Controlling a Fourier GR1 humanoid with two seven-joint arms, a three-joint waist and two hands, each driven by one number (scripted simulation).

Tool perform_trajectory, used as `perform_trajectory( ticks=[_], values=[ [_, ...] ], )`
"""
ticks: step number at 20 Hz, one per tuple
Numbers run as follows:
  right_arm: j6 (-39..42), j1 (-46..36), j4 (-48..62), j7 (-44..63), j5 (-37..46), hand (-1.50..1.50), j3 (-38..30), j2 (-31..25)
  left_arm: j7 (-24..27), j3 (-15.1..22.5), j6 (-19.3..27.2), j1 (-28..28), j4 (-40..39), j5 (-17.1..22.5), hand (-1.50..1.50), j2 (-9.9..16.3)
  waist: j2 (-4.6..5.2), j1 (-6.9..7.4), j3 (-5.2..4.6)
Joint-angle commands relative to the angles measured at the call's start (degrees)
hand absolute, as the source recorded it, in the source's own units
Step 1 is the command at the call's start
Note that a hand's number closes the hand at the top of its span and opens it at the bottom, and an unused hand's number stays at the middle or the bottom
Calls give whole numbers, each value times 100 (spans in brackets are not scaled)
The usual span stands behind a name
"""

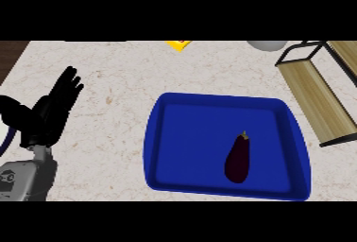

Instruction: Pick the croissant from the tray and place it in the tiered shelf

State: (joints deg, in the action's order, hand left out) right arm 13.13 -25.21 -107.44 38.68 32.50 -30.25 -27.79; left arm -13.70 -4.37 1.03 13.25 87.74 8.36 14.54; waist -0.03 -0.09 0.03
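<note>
A blue tray (181, 142) lies on the marble counter, right of centre. On it rests a dark purple eggplant (238, 159); no croissant shows anywhere. The tiered shelf (317, 90), with wooden boards and a black frame, stands at the right edge, behind the tray. My left hand (52, 108) is at the far left, fingers straight and pointing up, holding nothing and well apart from the tray. My right hand is out of view.
A yellow object (179, 44) lies at the counter's back edge. A pale rounded object (267, 45) sits next to the shelf's top. The counter's dark left edge (10, 54) shows at the upper left.
</note>
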Motion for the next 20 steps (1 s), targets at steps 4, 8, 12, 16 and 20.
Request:
perform_trajectory(
  ticks=[4,8,12,16,20],
  values=[
    [-277,442,816,-1103,-428,150,-536,-300,-452,3,69,85,380,-46,0,-75,-1,7,0],
    [-446,279,1378,-1306,-489,150,-552,-537,48,-32,-109,-43,-51,-165,0,-149,7,14,-3],
    [-1016,274,1521,-699,191,-150,-621,-470,339,-136,-110,62,-442,-173,0,-168,22,16,-4],
    [-1610,162,2295,-1757,-129,-150,-968,-646,129,-88,7,203,-270,-284,0,-193,10,15,-1],
    [-2047,-158,2959,-2429,-380,-150,-1094,-793,-169,-282,-149,159,90,-3,0,-49,8,51,1]
  ],
)
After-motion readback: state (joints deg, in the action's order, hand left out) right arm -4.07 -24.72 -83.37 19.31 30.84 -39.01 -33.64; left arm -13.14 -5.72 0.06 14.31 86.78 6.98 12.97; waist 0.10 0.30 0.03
